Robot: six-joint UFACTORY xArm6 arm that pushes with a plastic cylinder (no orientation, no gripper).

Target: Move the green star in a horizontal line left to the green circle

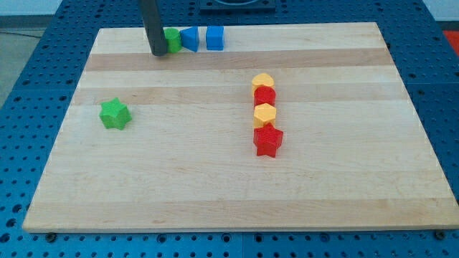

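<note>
No readable text or labels anywhere.

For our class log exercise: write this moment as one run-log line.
tip: touching green circle, top row | green star: view's left, far from tip, untouched | blue blocks: right of circle | yellow-red column: centre-right

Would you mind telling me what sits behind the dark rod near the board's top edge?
A green block shows just right of my tip, beside two blue blocks. The rod covers its left part, but its round shape is clear.

green star (114,114), green circle (173,39), two blue blocks (203,38), pale wooden board (179,172)
</note>
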